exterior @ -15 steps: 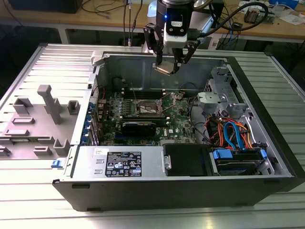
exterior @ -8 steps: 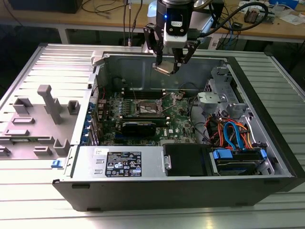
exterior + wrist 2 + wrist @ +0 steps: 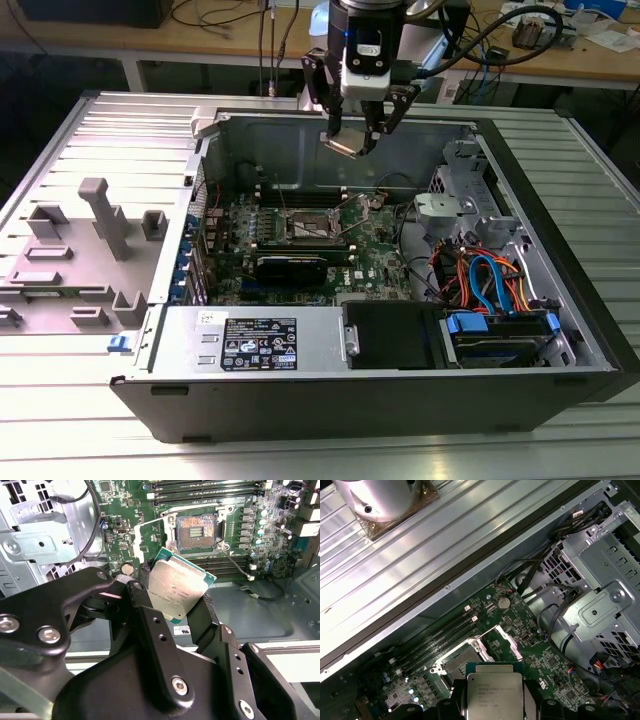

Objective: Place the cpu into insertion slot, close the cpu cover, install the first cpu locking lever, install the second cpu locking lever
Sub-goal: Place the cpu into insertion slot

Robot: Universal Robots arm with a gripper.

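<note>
While the claw point(image 3: 352, 140) hangs over the open computer case point(image 3: 560, 300), it is closed partway on the chip point(image 3: 176, 586), pinching opposite edges, probably to spare its contacts. Chip sits well above the socket point(image 3: 196, 529), which lies bare with its cover point(image 3: 149, 534) swung open.

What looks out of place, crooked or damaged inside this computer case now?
Nothing looks damaged or spilled. The one uneven thing is the cpu: the claw holds it tilted in the air above the motherboard, not level with the empty insertion slot below.
</note>
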